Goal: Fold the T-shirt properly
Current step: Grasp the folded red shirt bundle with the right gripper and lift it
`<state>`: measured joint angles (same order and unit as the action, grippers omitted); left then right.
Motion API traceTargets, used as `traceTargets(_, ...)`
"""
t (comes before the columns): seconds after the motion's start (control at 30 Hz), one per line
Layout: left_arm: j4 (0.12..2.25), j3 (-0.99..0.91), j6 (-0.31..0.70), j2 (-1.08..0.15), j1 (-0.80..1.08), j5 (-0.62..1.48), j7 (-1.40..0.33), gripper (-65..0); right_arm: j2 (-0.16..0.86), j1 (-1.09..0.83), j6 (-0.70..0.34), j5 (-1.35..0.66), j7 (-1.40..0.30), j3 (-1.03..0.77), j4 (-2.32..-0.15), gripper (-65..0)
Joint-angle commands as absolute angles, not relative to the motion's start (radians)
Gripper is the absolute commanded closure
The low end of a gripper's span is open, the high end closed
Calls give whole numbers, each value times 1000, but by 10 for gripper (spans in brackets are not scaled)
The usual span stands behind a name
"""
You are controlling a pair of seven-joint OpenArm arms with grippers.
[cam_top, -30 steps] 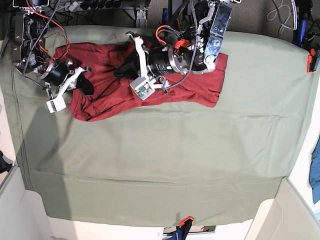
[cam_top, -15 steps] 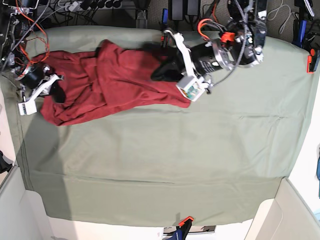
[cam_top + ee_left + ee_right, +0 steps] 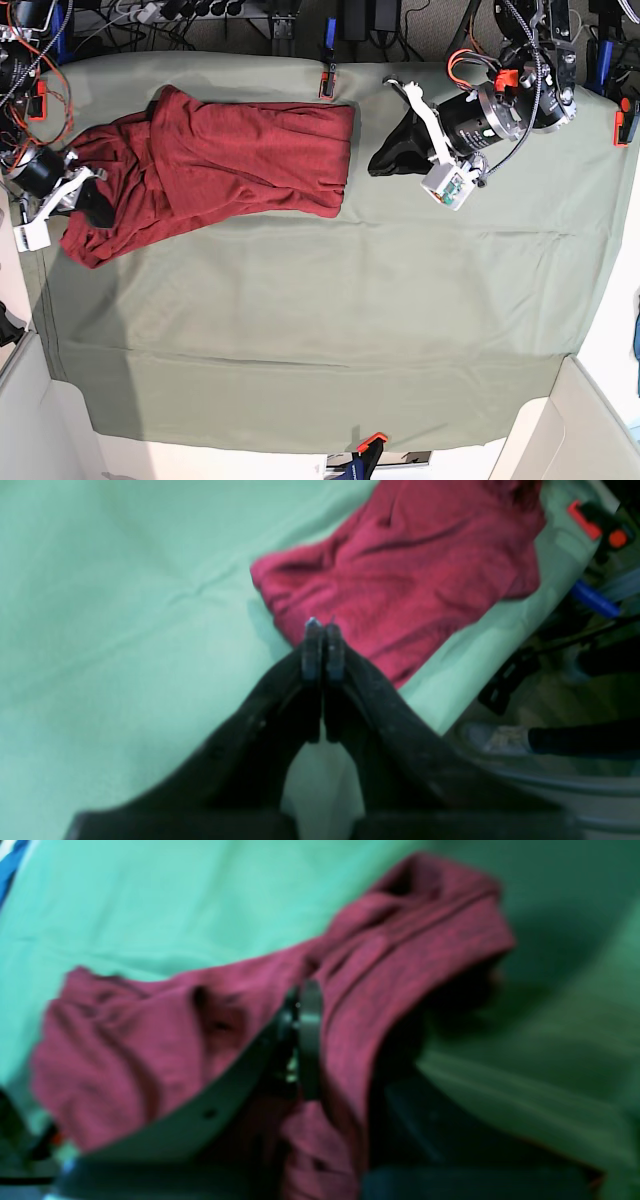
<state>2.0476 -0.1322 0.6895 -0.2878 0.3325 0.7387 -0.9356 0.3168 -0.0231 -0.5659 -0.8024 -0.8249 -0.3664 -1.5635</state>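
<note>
The dark red T-shirt (image 3: 230,160) lies crumpled lengthwise across the back left of the sage-green table cloth (image 3: 330,320); its right edge is folded straight. My right gripper (image 3: 103,213) is at the shirt's left end, shut on a fold of the T-shirt (image 3: 165,1040), and the fabric drapes over its fingers (image 3: 310,1040). My left gripper (image 3: 376,163) hovers just right of the shirt with a strip of green cloth between them. In the left wrist view its fingertips (image 3: 314,645) are pressed together and hold nothing, and the T-shirt (image 3: 400,575) lies beyond them.
Orange clamps (image 3: 327,82) (image 3: 624,122) (image 3: 372,441) pin the table cloth at its back, right and front edges. Cables and power strips crowd the back edge (image 3: 200,15). A blue cloth (image 3: 634,345) shows at the far right edge. White walls flank the front corners.
The left gripper has moved off the shirt and pulled away to the right. The right gripper has dragged the shirt's left end further left, so the whole shirt has slid that way.
</note>
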Motion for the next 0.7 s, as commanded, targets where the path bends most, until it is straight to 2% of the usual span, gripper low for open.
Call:
traceTargets(0.0, 2059, -139, 698, -307, 321, 739, -912, 0, 302, -10, -581, -845, -809, -364, -1603, 0)
traceTargets(0.2, 2043, -139, 698, -385, 321, 717, -909, 0, 148, -70, -580, -822, -812, -231, -1758, 0)
traceTargets(0.37, 2041, -139, 698, -399, 324, 717, -910, 0, 51, -114, -580, -760, -793, -73, -1818, 0)
traceTargets(0.67, 2041, -139, 698, -399, 333, 734, -909, 0, -53, -128, -572, -595, -755, 141, -1800, 0)
